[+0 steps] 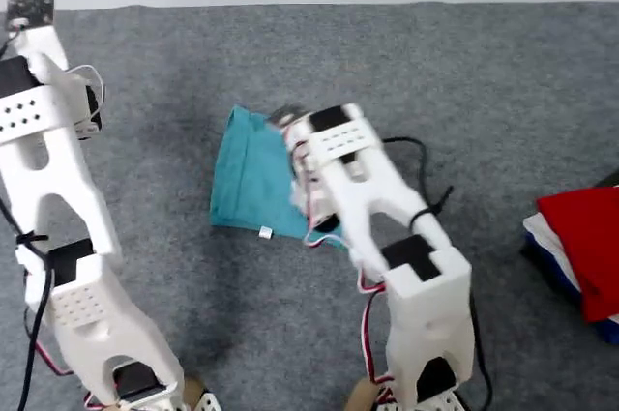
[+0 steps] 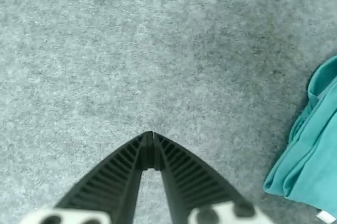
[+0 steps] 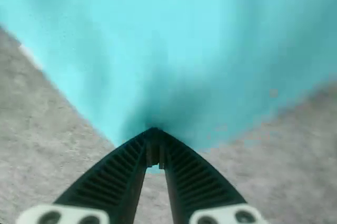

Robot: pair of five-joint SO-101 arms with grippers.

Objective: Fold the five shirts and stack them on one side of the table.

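Observation:
A teal shirt [image 1: 247, 174] lies partly folded on the grey carpeted table [image 1: 464, 92], near the middle. The right arm [image 1: 338, 140] leans over the shirt's right side and hides that part. In the right wrist view my right gripper [image 3: 154, 130] is shut, its tips pinching the teal shirt [image 3: 184, 34], whose cloth creases toward them. My left gripper [image 2: 152, 135] is shut with nothing in it, above bare carpet; the teal shirt's edge [image 2: 310, 161] lies off to one side of it. The left arm [image 1: 58, 189] stands along the table's left side.
A stack of folded shirts, red [image 1: 585, 237] on top with white and blue beneath, sits at the table's right edge. Open carpet stretches across the back and between the teal shirt and the stack. Cables hang from both arms.

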